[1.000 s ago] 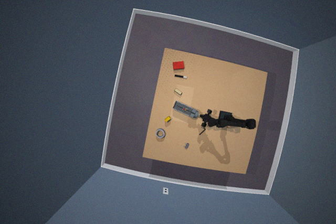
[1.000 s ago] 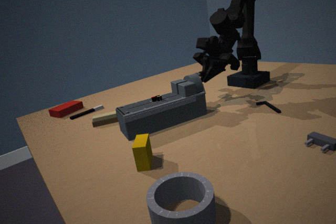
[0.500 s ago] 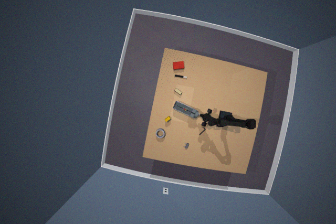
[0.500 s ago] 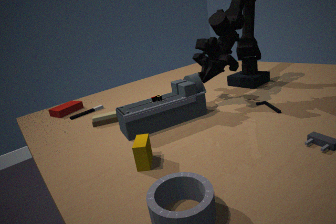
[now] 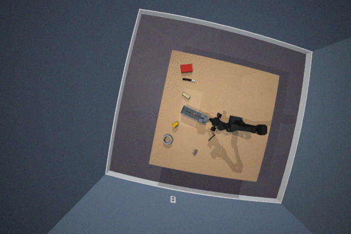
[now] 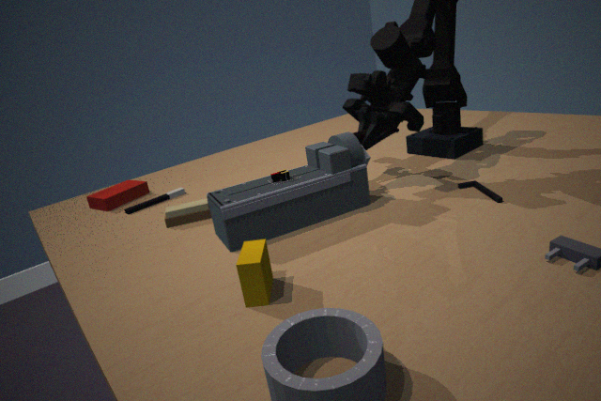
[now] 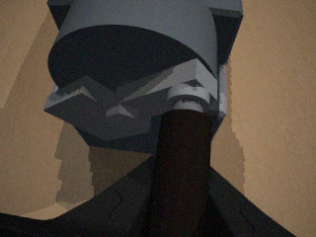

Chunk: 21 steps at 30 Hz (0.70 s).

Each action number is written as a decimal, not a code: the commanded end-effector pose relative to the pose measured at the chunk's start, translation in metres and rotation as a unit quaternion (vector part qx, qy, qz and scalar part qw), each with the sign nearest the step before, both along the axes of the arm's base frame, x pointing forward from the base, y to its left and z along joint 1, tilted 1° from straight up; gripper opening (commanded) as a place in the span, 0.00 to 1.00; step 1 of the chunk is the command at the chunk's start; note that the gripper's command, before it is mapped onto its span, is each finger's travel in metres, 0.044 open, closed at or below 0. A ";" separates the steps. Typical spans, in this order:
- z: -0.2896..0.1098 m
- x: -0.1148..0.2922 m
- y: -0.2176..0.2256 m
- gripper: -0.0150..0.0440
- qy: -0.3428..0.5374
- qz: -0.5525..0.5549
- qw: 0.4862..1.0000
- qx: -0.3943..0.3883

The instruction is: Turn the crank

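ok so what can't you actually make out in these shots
- Brass zero marks: too small in the top and exterior views to tell if the red pointer is level with them.
- Slide: cut off by the upper edge of the wrist view, behind the crank wheel.
- End effector fingertips: dark and blurred in the wrist view; only the dark brown handle they clamp shows.
- Grey clip: cut by the exterior view's right edge.

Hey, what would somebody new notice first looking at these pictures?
The black robot arm bends over the long grey slide machine mid-table, its gripper shut on the crank handle at the round end. Next, the upright yellow block and grey ring in the foreground.
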<state>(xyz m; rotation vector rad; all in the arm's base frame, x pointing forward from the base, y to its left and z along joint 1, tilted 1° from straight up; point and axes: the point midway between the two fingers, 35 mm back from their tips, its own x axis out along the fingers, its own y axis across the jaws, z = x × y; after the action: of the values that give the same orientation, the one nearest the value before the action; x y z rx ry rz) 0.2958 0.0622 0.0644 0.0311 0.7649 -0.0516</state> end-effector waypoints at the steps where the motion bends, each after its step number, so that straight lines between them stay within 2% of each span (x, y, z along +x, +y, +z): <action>1: -0.008 0.000 -0.006 0.25 0.006 -0.006 1.000 -0.004; 21: -0.031 0.000 -0.006 0.25 0.006 -0.006 1.000 -0.004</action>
<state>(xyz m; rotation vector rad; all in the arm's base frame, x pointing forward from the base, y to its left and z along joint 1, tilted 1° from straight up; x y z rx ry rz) 0.2958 0.0561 0.0413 0.0294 0.7679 -0.0622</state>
